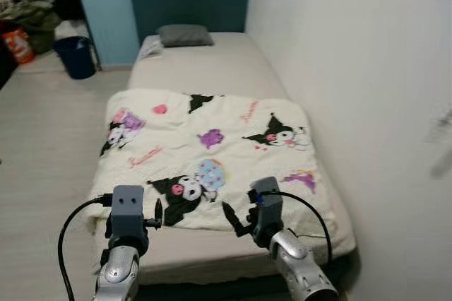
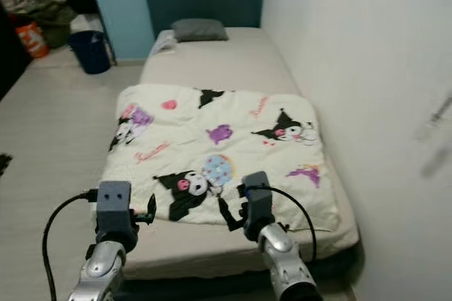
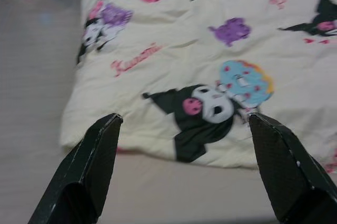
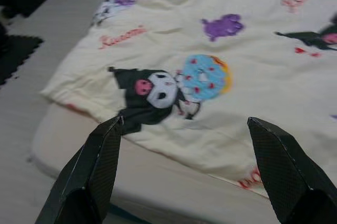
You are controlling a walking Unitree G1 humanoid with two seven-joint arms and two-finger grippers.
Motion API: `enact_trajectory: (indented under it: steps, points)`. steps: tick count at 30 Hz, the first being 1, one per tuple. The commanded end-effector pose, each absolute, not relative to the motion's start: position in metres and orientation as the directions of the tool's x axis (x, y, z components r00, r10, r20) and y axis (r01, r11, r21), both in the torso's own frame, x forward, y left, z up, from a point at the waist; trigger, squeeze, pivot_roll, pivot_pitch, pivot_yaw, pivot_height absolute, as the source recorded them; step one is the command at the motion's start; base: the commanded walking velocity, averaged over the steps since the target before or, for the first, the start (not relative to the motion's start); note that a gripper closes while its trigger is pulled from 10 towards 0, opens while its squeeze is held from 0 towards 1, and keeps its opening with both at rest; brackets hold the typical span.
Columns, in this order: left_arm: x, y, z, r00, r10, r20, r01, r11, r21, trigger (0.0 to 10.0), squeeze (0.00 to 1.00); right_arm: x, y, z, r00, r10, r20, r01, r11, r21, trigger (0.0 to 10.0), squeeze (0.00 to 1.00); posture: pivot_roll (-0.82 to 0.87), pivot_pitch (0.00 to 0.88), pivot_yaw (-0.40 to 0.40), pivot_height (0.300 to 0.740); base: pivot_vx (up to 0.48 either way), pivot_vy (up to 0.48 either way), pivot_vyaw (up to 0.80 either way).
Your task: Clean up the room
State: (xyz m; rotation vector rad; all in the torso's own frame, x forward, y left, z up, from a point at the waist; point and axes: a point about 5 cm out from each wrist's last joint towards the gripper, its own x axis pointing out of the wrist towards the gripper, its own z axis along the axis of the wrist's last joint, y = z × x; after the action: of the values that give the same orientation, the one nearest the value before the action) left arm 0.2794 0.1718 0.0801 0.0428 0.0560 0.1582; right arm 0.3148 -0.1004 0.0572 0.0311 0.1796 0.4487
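Pale floor [image 1: 42,145] runs open along the left side of the bed [image 1: 212,68], while a white wall [image 1: 353,68] stands close against its right side, leaving no room there. Nearest the camera, both arms are raised over the foot of the bed. The left gripper [image 1: 157,213] and right gripper [image 1: 236,220] hang above the near edge of the mattress, side by side and well apart, each with its fingers spread wide and holding nothing. A strip of bare mattress shows between the grippers and the blanket [image 1: 212,152].

That cream blanket, printed with cartoon figures, lies spread flat across the near half of the bed. Its near hem sits just short of the foot, its left edge hangs slightly over the mattress side, and its right edge stops beside the wall. Beyond it the mattress is bare up to a grey pillow [image 1: 185,34] at the head, with something pale and small just beside the pillow's left end, too small to tell.

Farther left stands a dark blue bin [image 1: 75,56] on the floor, an orange bag [image 1: 19,45] past it, and a heap of clothes [image 1: 28,4] behind.

From the right wrist, a dark mat [image 4: 18,53] shows on the floor beside the bed. From the left wrist, the blanket's left corner appears rounded and puffed.
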Motion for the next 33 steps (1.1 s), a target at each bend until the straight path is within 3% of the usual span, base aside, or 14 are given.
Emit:
enact_trajectory:
  steps: [1, 25, 33]
  points:
    - [0.2761, 0.1771, 0.0752, 0.979, 0.191, -0.067, -0.188, 0.981, 0.049, 10.0, 0.00, 0.3154, -0.0944, 0.0584, 0.882, 0.445, -0.156, -0.437, 0.896, 0.084, 10.0, 0.00, -0.02, 0.128, -0.051, 0.740, 0.000, 0.000, 0.00]
    - [0.2731, 0.1777, 0.0712, 0.986, 0.140, -0.091, -0.135, 0.989, 0.059, 10.0, 0.00, 0.3165, -0.0913, 0.0559, 0.878, 0.444, -0.178, -0.436, 0.896, 0.087, 10.0, 0.00, -0.01, 0.136, -0.049, 0.740, 0.000, 0.000, 0.00]
    - [0.2726, 0.1759, 0.0722, 0.989, 0.122, -0.085, -0.118, 0.992, 0.052, 10.0, 0.00, 0.3155, -0.0917, 0.0545, 0.878, 0.444, -0.179, -0.435, 0.896, 0.087, 10.0, 0.00, -0.01, 0.138, -0.048, 0.740, 0.333, 0.000, 0.00]
